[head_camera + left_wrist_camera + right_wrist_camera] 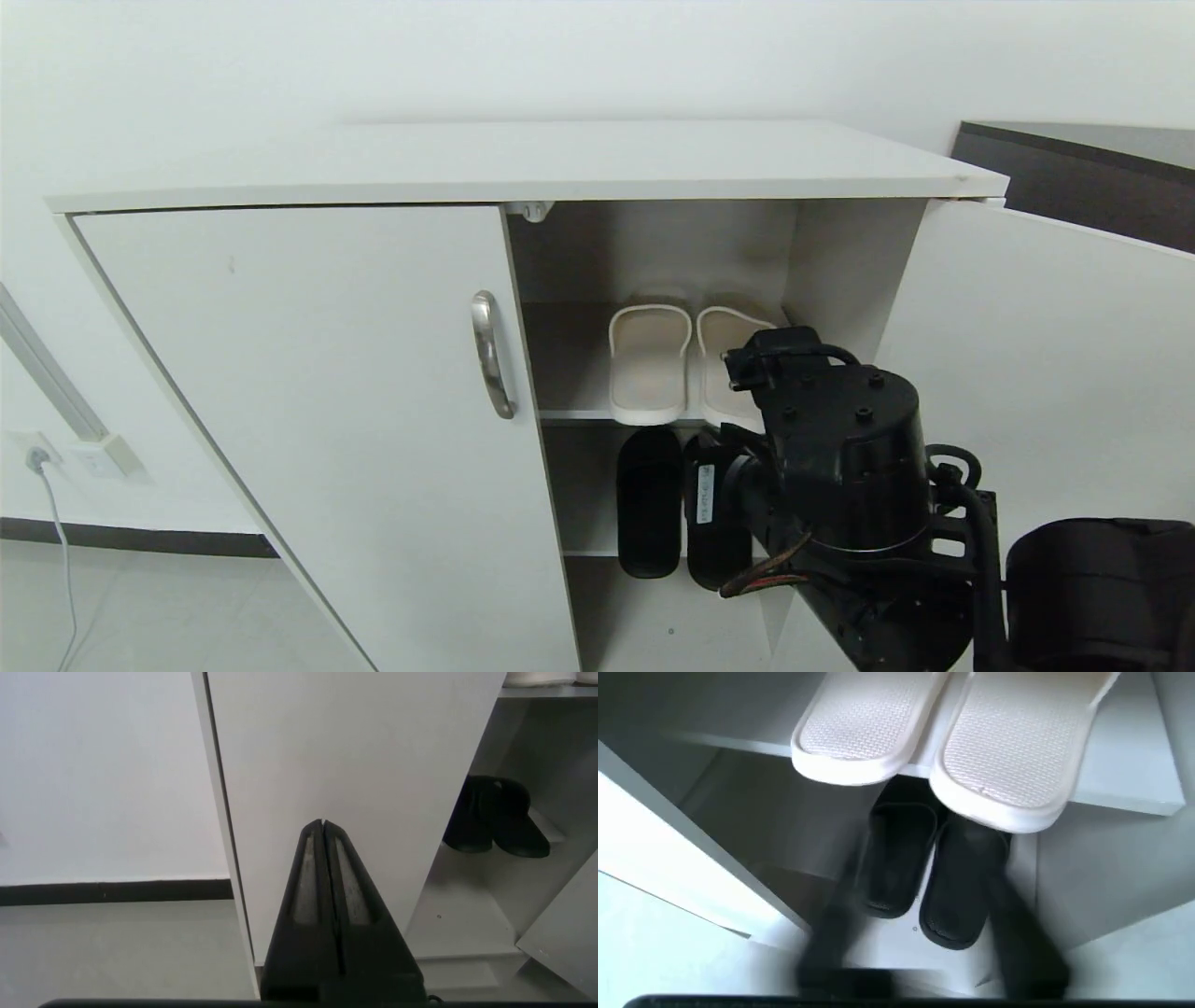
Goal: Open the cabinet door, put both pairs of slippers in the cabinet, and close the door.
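Note:
The white cabinet (523,163) has its right door (1046,355) swung open and its left door (308,392) closed. A white pair of slippers (649,364) (878,719) lies on the upper shelf. A black pair (649,499) (924,873) (495,817) lies on the shelf below. My right arm's wrist (840,448) hangs before the opening and covers part of both right slippers. The right gripper (929,952) is open and empty, its blurred fingers (831,924) spread in front of the black pair. My left gripper (322,826) is shut and empty, low before the closed left door.
A metal handle (490,355) sits on the left door's inner edge. The bottom compartment floor (672,625) lies under the black pair. A wall socket with a cable (37,457) is at the far left, and a dark furniture top (1074,168) at the back right.

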`<state>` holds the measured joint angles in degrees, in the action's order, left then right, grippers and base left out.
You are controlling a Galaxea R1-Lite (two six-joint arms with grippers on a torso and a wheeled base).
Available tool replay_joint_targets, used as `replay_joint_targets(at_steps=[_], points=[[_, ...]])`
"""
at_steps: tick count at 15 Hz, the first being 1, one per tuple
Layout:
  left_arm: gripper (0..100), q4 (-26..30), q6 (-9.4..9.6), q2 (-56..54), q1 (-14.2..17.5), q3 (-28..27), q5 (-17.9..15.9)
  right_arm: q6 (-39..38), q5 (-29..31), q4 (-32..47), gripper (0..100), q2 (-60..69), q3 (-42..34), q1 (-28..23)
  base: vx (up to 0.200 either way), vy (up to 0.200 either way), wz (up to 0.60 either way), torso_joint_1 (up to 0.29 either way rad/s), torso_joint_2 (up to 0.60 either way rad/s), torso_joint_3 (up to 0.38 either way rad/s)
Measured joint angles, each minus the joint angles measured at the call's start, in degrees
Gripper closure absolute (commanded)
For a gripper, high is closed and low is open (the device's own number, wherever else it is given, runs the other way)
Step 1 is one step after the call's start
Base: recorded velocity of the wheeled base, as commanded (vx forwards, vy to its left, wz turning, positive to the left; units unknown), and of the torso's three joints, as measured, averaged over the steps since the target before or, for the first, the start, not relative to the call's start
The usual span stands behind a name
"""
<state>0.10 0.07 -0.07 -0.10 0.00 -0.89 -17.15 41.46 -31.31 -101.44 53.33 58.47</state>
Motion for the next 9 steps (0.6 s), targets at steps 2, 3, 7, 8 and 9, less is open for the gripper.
replay_joint_targets(at_steps=[2,3,7,8,9], points=[[100,-0.02,0.00,0.00,0.00,0.00,0.00,-0.04,0.00,-0.15,100,-0.13,-0.48,0.35,0.000,0.000,0.00,0.000,0.00,0.000],[100,0.00,-0.05,0.00,0.00,0.00,0.00,-0.11,0.00,-0.15,100,-0.21,-0.67,0.44,0.000,0.000,0.00,0.000,0.00,0.000],[100,0.00,-0.07,0.00,0.00,0.00,0.00,-0.15,-0.07,-0.15,100,-0.33,-0.96,0.71,0.000,0.000,0.00,0.000,0.00,0.000],[100,0.00,-0.02,0.00,0.00,0.00,0.00,-0.15,-0.07,-0.17,100,-0.33,-0.99,0.74,0.000,0.000,0.00,0.000,0.00,0.000],[100,0.00,-0.05,0.00,0.00,0.00,0.00,-0.17,-0.05,-0.20,100,-0.35,-1.11,0.82,-0.200,0.000,0.00,0.007,0.00,0.002]])
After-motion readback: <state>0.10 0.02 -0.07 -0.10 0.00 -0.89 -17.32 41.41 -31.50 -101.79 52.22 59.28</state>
